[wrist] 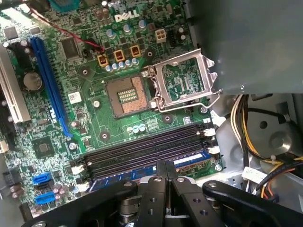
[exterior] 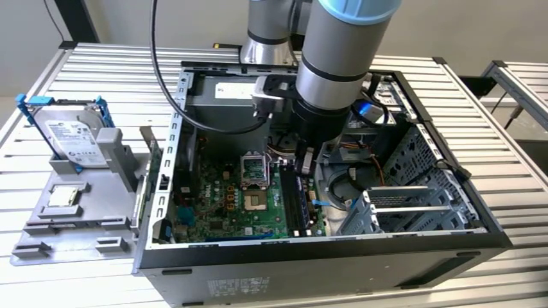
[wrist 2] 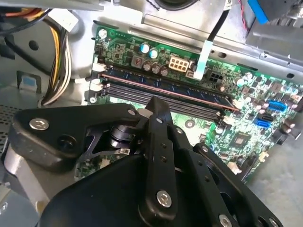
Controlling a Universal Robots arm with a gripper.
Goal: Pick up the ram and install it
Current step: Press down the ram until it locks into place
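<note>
Ram (wrist 2: 165, 87) seated in its slot, partly hidden behind gripper (wrist 2: 158, 105).

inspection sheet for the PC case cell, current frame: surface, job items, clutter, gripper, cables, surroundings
Surface: slatted metal table carrying an open computer case and a grey fixture.
Job's things: ram standing in the outermost slot of the motherboard; the neighbouring black slots are bare. CPU socket with its cover raised.
Clutter: hard drive in blue brackets, upright on the fixture.
Gripper: gripper shut, tips over the ram's top edge; whether they touch it cannot be told.
Cables: yellow and black wire bundle beside the board; black cable looping from the arm.
Surroundings: second slatted table at the exterior view's right.
</note>
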